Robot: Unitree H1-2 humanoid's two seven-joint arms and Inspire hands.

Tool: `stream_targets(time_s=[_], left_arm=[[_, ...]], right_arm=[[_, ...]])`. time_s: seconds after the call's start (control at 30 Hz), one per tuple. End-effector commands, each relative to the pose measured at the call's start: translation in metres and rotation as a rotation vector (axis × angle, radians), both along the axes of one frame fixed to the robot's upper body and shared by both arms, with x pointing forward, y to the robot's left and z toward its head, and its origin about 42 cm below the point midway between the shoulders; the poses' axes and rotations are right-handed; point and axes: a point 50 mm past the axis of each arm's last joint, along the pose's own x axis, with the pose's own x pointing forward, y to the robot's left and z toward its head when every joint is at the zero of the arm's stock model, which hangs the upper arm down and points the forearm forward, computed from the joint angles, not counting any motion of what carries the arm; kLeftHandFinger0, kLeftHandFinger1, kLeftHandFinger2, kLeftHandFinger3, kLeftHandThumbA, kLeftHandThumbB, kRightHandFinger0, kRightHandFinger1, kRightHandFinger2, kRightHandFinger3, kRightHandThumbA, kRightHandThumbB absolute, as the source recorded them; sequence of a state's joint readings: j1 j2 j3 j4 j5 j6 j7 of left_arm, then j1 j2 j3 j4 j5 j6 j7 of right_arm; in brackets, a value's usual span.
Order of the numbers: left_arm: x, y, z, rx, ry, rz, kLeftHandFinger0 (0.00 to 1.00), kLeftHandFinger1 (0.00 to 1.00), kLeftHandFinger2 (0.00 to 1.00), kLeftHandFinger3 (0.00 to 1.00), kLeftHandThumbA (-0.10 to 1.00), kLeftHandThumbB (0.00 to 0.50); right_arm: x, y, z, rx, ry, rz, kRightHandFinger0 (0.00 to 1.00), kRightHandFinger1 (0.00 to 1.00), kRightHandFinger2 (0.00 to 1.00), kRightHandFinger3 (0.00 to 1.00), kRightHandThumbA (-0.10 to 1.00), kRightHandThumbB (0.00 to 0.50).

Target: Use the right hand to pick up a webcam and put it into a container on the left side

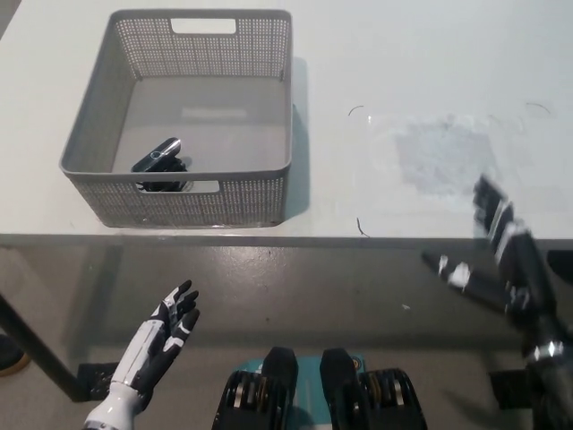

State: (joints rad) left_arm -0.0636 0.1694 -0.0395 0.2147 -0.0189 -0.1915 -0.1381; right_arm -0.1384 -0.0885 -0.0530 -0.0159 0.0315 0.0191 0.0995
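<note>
White table [430, 81], one basket [269, 193] with one webcam [159, 161]; both hands [168, 331] [497, 255] open, empty.

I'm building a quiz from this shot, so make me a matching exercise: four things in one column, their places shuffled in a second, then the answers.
Things:
1. webcam
2. basket
3. left hand
4. right hand

Places:
A. lower left, below the table edge, open
B. on the table's left part
C. lower right, at the table edge, open
D. inside the basket's near-left corner

Pairs: 1-D, 2-B, 3-A, 4-C
</note>
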Motion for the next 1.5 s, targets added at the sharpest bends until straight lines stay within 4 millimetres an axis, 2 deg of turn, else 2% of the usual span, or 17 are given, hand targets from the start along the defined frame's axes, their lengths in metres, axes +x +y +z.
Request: stream_targets(time_s=[0.0, 0.03, 0.17, 0.33, 0.57, 0.87, 1.0, 1.07, 1.13, 1.47], left_arm=[[0.009, 0.011, 0.014, -0.016, -0.067, -0.013, 1.0, 1.0, 1.0, 1.0, 0.81, 0.043], [0.009, 0.012, 0.015, -0.015, -0.068, -0.014, 1.0, 1.0, 1.0, 1.0, 0.81, 0.042], [0.015, 0.011, 0.019, 0.001, -0.077, -0.012, 1.0, 1.0, 1.0, 1.0, 0.83, 0.056], [0.02, 0.013, 0.022, -0.023, -0.085, -0.005, 1.0, 1.0, 1.0, 1.0, 0.82, 0.061], [0.024, 0.013, 0.024, -0.026, -0.101, 0.0, 1.0, 1.0, 1.0, 1.0, 0.81, 0.044], [0.029, 0.013, 0.028, -0.03, -0.105, -0.005, 1.0, 1.0, 1.0, 1.0, 0.82, 0.044], [0.029, 0.013, 0.029, -0.025, -0.108, -0.003, 1.0, 1.0, 1.0, 1.0, 0.83, 0.048], [0.028, 0.012, 0.029, -0.032, -0.106, -0.002, 1.0, 1.0, 1.0, 1.0, 0.82, 0.041], [0.028, 0.012, 0.029, -0.032, -0.112, -0.007, 1.0, 1.0, 1.0, 1.0, 0.83, 0.026], [0.029, 0.013, 0.028, -0.04, -0.111, 0.0, 1.0, 1.0, 1.0, 1.0, 0.83, 0.038]], right_arm=[[-0.012, 0.012, -0.016, 0.207, -0.065, 0.083, 1.0, 1.0, 1.0, 1.0, 0.97, 0.109], [-0.012, 0.012, -0.017, 0.21, -0.065, 0.082, 1.0, 1.0, 1.0, 1.0, 0.97, 0.109], [-0.018, 0.014, -0.041, 0.233, -0.002, 0.076, 1.0, 1.0, 1.0, 1.0, 0.98, 0.099], [-0.014, 0.014, -0.058, 0.249, 0.068, 0.06, 1.0, 1.0, 1.0, 1.0, 0.99, 0.141], [-0.002, 0.009, -0.056, 0.261, 0.077, 0.064, 1.0, 1.0, 1.0, 1.0, 0.98, 0.132], [-0.005, 0.009, -0.058, 0.222, 0.068, 0.066, 1.0, 1.0, 1.0, 1.0, 0.96, 0.102], [-0.009, 0.009, -0.058, 0.212, 0.076, 0.068, 1.0, 1.0, 1.0, 1.0, 0.96, 0.123], [-0.011, 0.009, -0.059, 0.203, 0.072, 0.073, 1.0, 1.0, 1.0, 1.0, 0.96, 0.113], [-0.013, 0.009, -0.059, 0.182, 0.071, 0.072, 1.0, 1.0, 1.0, 1.0, 0.95, 0.132], [-0.014, 0.008, -0.056, 0.172, 0.074, 0.056, 1.0, 1.0, 1.0, 1.0, 0.95, 0.141]])
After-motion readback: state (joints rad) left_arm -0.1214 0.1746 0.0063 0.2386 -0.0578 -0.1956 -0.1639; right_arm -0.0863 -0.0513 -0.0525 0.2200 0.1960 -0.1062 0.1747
